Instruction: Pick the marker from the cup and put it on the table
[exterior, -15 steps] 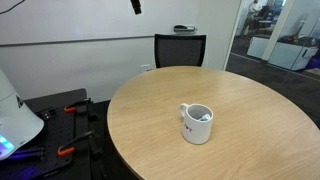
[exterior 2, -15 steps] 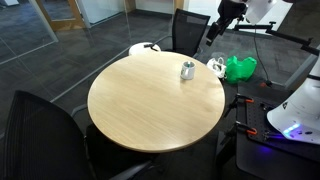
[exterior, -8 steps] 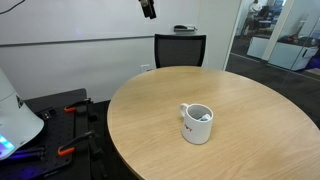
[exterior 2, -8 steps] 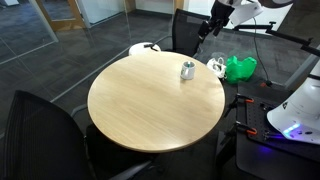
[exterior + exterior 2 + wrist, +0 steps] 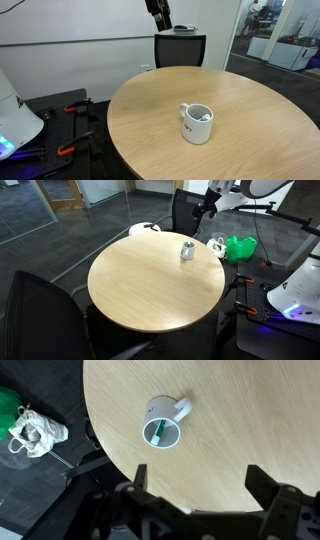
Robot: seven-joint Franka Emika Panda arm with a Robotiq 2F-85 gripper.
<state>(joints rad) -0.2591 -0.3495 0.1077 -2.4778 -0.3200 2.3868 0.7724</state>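
Note:
The white cup (image 5: 197,123) stands upright on the round light-brown table (image 5: 250,110); it also shows in an exterior view (image 5: 188,250) and in the wrist view (image 5: 164,422). The marker (image 5: 158,430), green with a white end, lies inside the cup, seen from above in the wrist view. My gripper (image 5: 159,12) hangs high in the air above the table, well apart from the cup; it also shows in an exterior view (image 5: 203,207). In the wrist view its fingers (image 5: 140,476) stand wide apart and empty.
A black office chair (image 5: 180,49) stands at the table's far side. Another dark chair (image 5: 40,305) is near the camera. A green bag (image 5: 240,248) and a white bag (image 5: 38,432) lie on the floor beside the table. A glass wall (image 5: 280,40) is at the right.
My gripper has moved down and toward the table, from the top edge of the view to above the table. The cup and marker have not moved.

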